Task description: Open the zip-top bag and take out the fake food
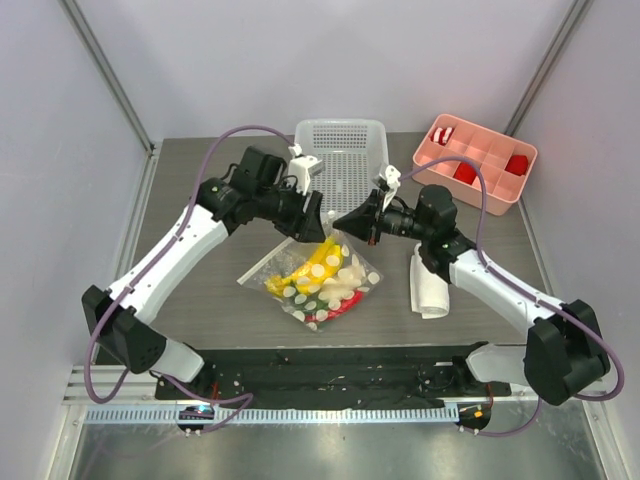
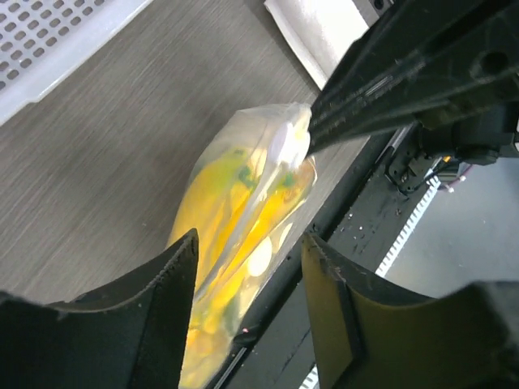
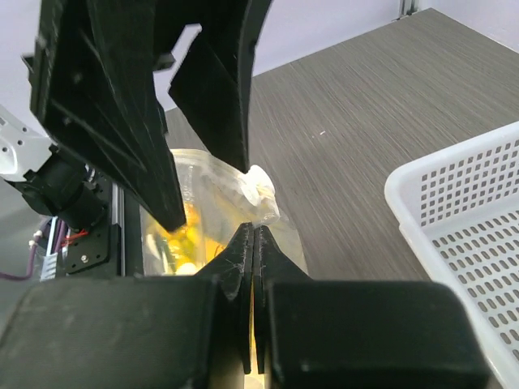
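Note:
The zip-top bag hangs over the middle of the table, clear with white dots, its far edge lifted. Inside it show the fake food: a yellow banana bunch, a white radish and a red chili. My right gripper is shut, pinching the bag's raised upper edge. My left gripper stands open right opposite it, with the bag showing yellow between and beyond its fingers. The two grippers meet tip to tip over the bag's far edge, left gripper and right gripper.
A white perforated basket stands just behind the grippers. A pink compartment tray with red blocks sits at the back right. A rolled white cloth lies under the right arm. The black base rail runs along the near edge.

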Tool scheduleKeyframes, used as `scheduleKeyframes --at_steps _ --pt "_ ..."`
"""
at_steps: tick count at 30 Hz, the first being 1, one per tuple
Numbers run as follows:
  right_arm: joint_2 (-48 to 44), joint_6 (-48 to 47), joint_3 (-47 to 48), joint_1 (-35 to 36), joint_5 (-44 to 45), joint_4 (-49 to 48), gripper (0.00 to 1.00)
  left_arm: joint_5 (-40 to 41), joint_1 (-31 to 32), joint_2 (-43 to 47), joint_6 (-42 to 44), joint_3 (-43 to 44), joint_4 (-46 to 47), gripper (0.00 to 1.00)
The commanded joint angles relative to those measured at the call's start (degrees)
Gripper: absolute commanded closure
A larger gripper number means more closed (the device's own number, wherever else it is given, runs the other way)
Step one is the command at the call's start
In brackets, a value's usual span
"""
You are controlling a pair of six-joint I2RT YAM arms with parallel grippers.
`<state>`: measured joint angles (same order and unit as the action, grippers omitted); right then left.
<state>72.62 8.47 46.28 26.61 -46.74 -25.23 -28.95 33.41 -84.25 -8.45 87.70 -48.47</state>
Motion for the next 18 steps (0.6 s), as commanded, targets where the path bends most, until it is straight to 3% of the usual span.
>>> scheduleKeyframes --at_steps 1,3,6,7,8,10,11,13,18 --pt "-3.80 3.48 0.39 1.69 3.58 -0.88 0.99 6.89 2.71 0.14 -1.40 -0.51 5.57 0.46" --pt "-4.33 3.57 -0.05 1.78 3.77 -0.70 0.99 6.89 3.33 -1.00 -0.87 -0.34 5.93 0.50" --pt "-4.50 2.79 -0.05 1.87 3.33 0.53 0.99 8.90 3.33 -1.71 -1.22 -0.25 6.98 0.78" --pt "-4.59 2.52 -0.05 2.04 2.80 1.58 0.99 9.43 3.33 -1.71 -1.22 -0.16 7.07 0.94" --pt "-4.77 1.73 0.30 1.95 2.62 2.72 0.94 9.87 3.33 -1.62 -0.87 0.01 6.81 1.00" --pt "-5.38 -1.59 0.91 1.95 2.27 7.36 0.70 9.62 3.33 -1.19 0.88 0.19 6.46 1.00" --pt "-5.56 -2.75 1.35 1.95 2.01 8.35 0.45 8.66 3.33 -1.01 1.76 0.28 5.85 1.00" --pt "-5.91 -6.07 1.53 2.04 1.83 10.46 0.29 6.90 3.33 -0.31 4.56 1.07 4.97 1.00" --pt "-6.61 -12.77 3.81 1.95 2.70 16.09 0.24 -0.82 3.33 0.23 9.66 3.35 0.76 1.00"
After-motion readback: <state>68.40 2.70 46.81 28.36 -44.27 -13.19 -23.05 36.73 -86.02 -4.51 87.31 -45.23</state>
